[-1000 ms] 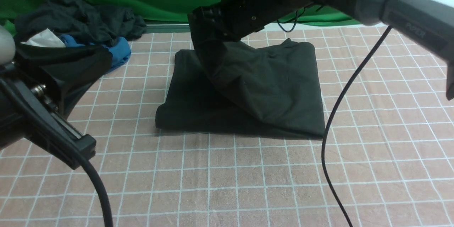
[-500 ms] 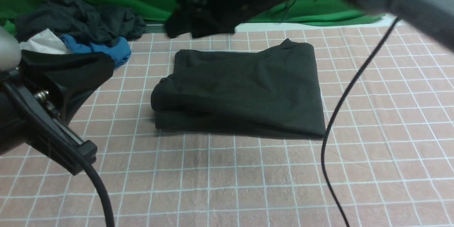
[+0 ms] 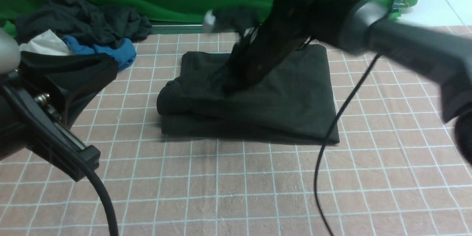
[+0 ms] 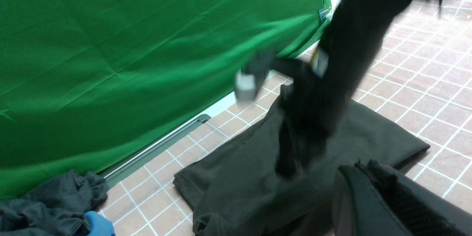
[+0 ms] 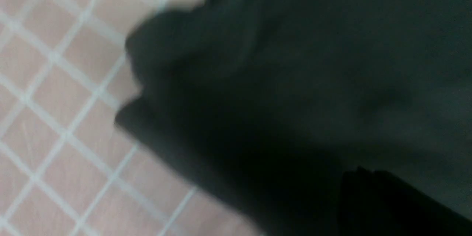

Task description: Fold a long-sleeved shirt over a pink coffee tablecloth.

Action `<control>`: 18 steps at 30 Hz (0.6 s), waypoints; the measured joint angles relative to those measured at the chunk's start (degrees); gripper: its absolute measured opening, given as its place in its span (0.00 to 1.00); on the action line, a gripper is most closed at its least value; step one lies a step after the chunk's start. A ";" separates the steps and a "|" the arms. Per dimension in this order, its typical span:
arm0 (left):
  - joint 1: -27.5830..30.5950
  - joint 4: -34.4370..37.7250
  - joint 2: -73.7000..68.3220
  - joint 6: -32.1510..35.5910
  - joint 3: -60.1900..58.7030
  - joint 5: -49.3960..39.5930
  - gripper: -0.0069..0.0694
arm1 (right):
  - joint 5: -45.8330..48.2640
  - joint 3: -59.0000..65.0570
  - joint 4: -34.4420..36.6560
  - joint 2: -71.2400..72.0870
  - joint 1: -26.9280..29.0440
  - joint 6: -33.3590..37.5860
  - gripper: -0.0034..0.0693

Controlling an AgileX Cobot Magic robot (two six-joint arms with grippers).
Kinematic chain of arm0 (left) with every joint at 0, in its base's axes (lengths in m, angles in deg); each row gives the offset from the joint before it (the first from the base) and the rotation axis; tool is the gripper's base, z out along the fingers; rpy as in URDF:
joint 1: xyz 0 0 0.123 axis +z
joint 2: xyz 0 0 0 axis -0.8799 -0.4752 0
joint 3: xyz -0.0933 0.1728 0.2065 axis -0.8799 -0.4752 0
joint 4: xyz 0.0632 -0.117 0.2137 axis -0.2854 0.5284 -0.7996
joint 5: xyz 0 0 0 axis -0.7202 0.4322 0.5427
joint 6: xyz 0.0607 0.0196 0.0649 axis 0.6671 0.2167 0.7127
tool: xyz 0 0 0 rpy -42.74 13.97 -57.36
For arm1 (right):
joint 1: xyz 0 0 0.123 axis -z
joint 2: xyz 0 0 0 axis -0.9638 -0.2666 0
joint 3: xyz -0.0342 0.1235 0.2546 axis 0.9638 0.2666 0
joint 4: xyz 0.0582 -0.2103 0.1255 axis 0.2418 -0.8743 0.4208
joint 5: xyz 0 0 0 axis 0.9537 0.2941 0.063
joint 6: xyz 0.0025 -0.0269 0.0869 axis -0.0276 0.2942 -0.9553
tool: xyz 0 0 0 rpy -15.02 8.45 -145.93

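Having let the fold drop, the right gripper (image 3: 228,82), jaws closed, now moves above the folded shirt (image 3: 295,97) on the tablecloth (image 3: 236,191), suggesting folding is nearly finished; the left gripper (image 4: 368,184) sits closed and empty.

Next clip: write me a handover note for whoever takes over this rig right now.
Left gripper: shut, parked at the robot's left, clear of the long-sleeved shirt.
Right gripper: shut, tip above the shirt's top layer; blur hides whether it pinches any cloth.
Shirt: folded into a layered rectangle, lying mid pink coffee tablecloth.
Done: the folds appear made.
Left: the top layer's left edge bulges past the lower one; probably tidy it, then lift the right arm away.
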 joint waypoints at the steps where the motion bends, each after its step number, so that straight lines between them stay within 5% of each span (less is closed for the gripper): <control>1: 0.00 0.00 0.00 0.00 0.00 0.08 0.11 | 1.54 0.02 0.00 -0.69 -0.77 0.00 0.08; 11: 0.00 -0.04 0.00 0.00 0.00 -0.94 0.11 | 8.30 -1.81 0.10 -1.07 -3.37 -0.13 0.08; 18: 0.00 -0.20 0.00 0.00 0.00 -1.12 0.11 | -6.12 -4.57 0.95 2.41 -3.69 -0.13 0.08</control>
